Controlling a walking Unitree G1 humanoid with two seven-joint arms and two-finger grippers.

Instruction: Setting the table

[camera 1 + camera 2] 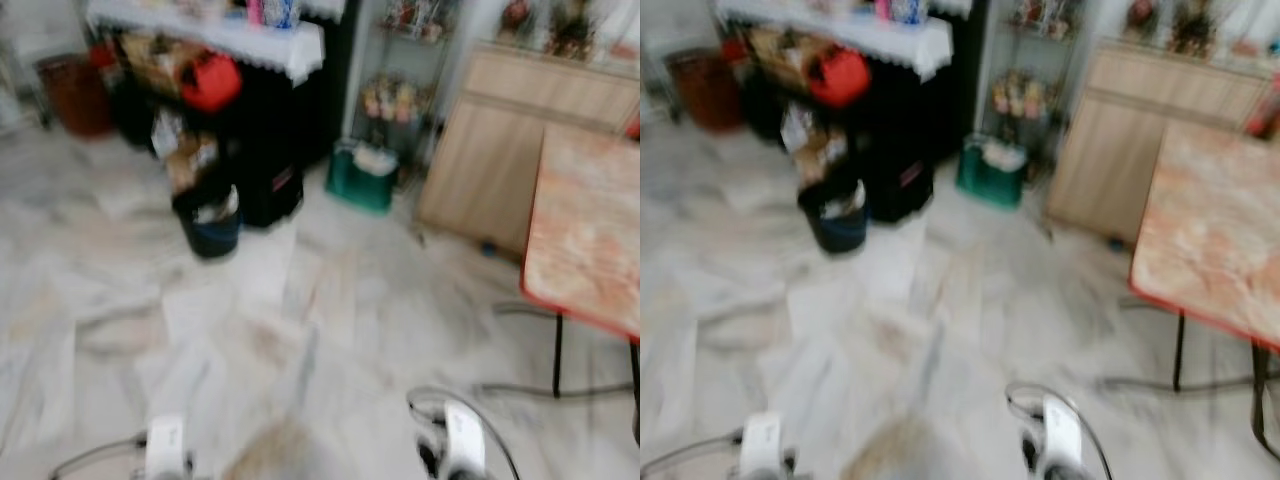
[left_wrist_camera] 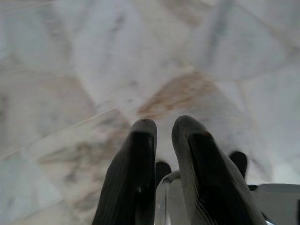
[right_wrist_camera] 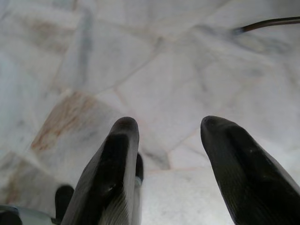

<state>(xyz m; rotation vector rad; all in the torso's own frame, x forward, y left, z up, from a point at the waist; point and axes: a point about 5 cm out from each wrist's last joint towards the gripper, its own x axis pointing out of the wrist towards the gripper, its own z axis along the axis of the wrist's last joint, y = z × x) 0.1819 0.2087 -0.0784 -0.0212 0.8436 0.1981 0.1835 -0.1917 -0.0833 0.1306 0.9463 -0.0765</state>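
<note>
Everything ahead of me is blurred. I face a pale marble-tiled floor (image 1: pixel 330 330) veined in grey and brown. To my right stands the task's counter (image 1: pixel 590 225), a marbled pink-and-cream top with a red edge on thin black metal legs; what lies on it I cannot make out. Behind it a light wooden cabinet (image 1: pixel 500 150) stands against the wall, and a green box (image 1: pixel 360 175) sits on the floor just beside the cabinet's left end. Further left is a dark shelf unit with a white lace-edged cloth (image 1: pixel 215 35) over its top, a red bag (image 1: pixel 210 80) hanging in front of it and a dark blue bucket (image 1: pixel 210 225) on the floor below.

Both my arms hang low over the tiles. My left gripper (image 2: pixel 163 129) points at the floor with its jaws close together, a narrow gap between the tips, nothing between them. My right gripper (image 3: pixel 168 129) also points at bare tile, its jaws wide apart and holding nothing; a thin dark table leg (image 3: pixel 267 24) lies beyond it.
</note>
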